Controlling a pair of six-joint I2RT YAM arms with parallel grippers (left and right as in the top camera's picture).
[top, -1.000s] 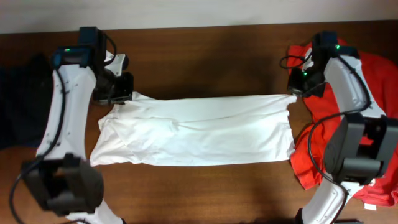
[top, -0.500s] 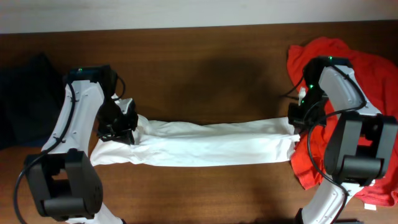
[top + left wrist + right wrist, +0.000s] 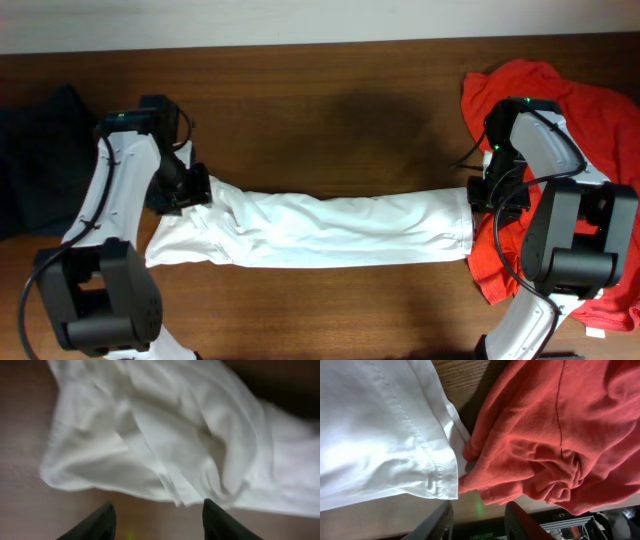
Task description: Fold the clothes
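You have the white T-shirt [image 3: 320, 225] lying flat on the wooden table [image 3: 330, 110] as a long, narrow band. It runs left to right across the middle of the table, nearer the front edge than the back. Its left end is fuller and rumpled into soft folds. Its right end is squared off, with the stitched hem [image 3: 427, 455] showing plainly in the right wrist view.

That right end touches the red T-shirt [image 3: 590, 110], which sits in a loose heap at the table's right side. In the right wrist view the red cloth bunches up just beside the white hem corner. At the far left edge of the table lies the dark navy garment [image 3: 40, 150], apart from the white shirt.

Your left gripper [image 3: 190, 190] is at the upper left corner of the band. In its wrist view, which is blurred, the jaws stand wide apart with nothing between them, and the shirt's folds lie just beyond the fingertips.

Your right gripper [image 3: 483, 195] is at the upper right corner, where white meets red. Its jaws are also spread and hold nothing, with only bare table in the gap.
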